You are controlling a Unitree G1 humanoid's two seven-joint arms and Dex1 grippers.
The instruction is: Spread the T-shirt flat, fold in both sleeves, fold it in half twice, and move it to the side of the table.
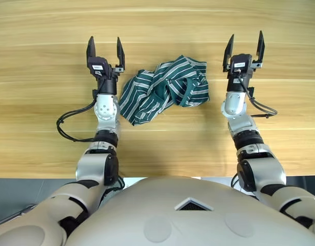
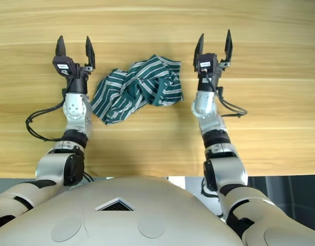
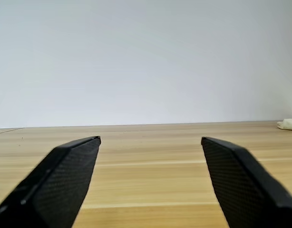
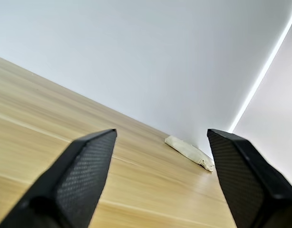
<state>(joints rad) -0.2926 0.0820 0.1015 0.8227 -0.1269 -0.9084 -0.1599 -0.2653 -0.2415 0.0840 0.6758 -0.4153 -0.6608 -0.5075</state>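
A light wooden table [image 1: 157, 25] is recorded, its grain and fine plank seams running from side to side. One dark green T-shirt [image 1: 165, 88] with white stripes is found lying directly on the surface, bunched in a crumpled heap with folds overlapping. The near edge of the table is seen well apart from the T-shirt. A small pale, flattish object [image 4: 189, 152] is noted well beyond the T-shirt, at the far edge by the white wall [image 3: 146, 57]; its kind cannot be determined.
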